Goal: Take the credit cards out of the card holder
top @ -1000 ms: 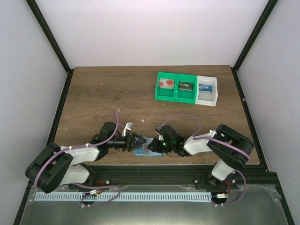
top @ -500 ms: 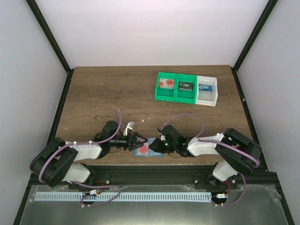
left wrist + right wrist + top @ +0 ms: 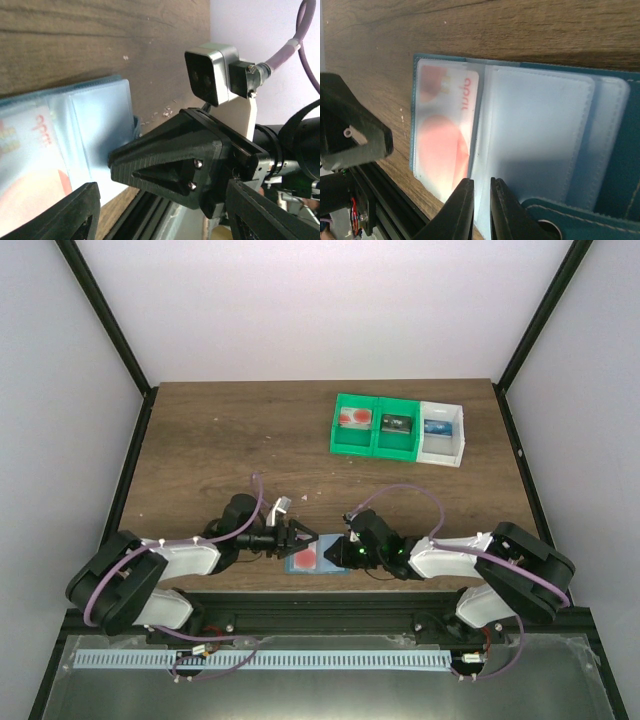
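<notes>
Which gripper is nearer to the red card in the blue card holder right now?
Right. The right gripper is over the card holder, fingertips at the red card's inner edge. The left gripper hangs open higher up, above the holder's far edge.

My pincer (image 3: pixel 162 210) gapes wide. Between its fingers (image 3: pixel 70 215), the right gripper (image 3: pixel 116 162) brings its black tip to the edge of the light-blue card holder (image 3: pixel 95 120), a red card (image 3: pixel 35 192) showing through.

From above, the right part of the card holder (image 3: pixel 294 563) is hidden under the right gripper (image 3: pixel 329 552). In the left wrist view the red card (image 3: pixel 30 170) is blurred and cut by the picture's edge. What lies in the far bins (image 3: pixel 372 450) is too small to be told.
</notes>
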You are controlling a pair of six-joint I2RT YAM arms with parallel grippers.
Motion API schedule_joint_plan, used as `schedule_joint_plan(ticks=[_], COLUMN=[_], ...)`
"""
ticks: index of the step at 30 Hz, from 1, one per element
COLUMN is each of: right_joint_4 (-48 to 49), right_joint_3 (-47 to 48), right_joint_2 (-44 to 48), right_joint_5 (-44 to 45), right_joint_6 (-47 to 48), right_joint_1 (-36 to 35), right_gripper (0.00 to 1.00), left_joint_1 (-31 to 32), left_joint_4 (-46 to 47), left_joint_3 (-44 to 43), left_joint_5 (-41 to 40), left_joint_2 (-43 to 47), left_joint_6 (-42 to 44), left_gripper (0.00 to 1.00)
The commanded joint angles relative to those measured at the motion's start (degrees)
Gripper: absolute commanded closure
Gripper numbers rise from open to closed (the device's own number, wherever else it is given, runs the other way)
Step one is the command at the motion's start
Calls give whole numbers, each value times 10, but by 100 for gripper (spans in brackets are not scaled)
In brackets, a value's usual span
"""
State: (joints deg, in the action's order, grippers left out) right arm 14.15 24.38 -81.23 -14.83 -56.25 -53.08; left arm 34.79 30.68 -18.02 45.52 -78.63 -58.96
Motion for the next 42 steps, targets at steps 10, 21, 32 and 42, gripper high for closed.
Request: schedule_joint_plan(ticks=[10, 21, 32, 42], right_joint_4=[-27, -41, -40, -29], right_joint_3=[94, 96, 83, 74], right_joint_2=[-73, -144, -143, -138], right_joint_5=[-14, -11, -1, -3], right_joint_6=[12, 12, 6, 5], right_joint_1=[-8, -9, -9, -9], right_gripper=[85, 92, 99, 100], left_joint_1=[-54, -56, -57, -57], left_joint_4=[-80, -59, -98, -119], left_joint_3=[10, 32, 20, 20], left_joint_5=[-2, -4, -18, -32], left_joint_2=[32, 28, 37, 35], left_joint_6=[68, 64, 85, 93], left_gripper=[23, 21, 21, 20])
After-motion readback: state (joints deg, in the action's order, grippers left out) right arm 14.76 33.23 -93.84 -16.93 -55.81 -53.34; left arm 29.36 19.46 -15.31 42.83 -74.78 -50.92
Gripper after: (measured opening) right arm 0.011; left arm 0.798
